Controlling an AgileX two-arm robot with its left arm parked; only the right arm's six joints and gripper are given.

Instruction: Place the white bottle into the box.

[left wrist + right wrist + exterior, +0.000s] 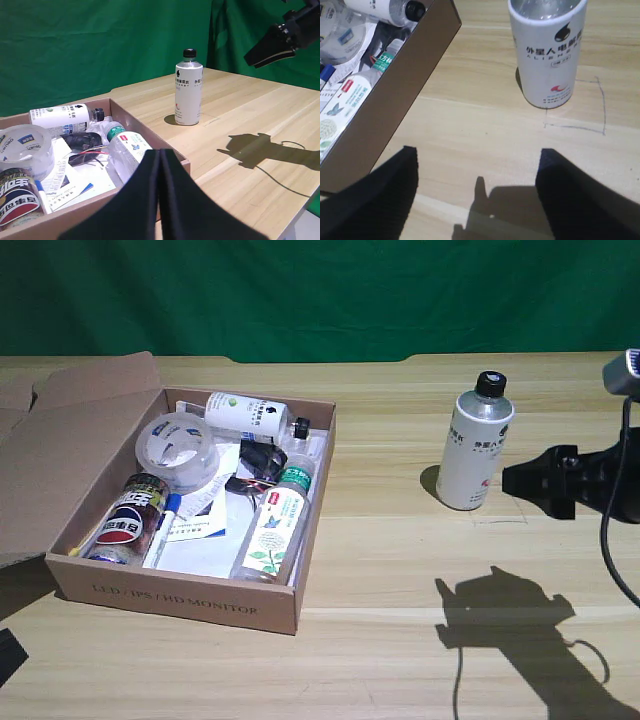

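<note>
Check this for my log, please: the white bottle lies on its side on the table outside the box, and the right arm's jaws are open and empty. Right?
One thing is wrong: the white bottle stands upright on the table, cap up, as the exterior view shows. The rest holds: it is outside the box, and the right gripper has its jaws open and empty.

Wooden table (400,540) backed by a green curtain (320,295). At the exterior view's left lies a group of items: a smaller white bottle (245,413) on its side at the far end; a roll of clear tape (177,449); a clear bottle with green cap (275,519) lying at the right; a can (128,518), possibly a cola brand, near left; a blue-capped marker (163,527) beside it; papers (200,530) beneath.
</note>
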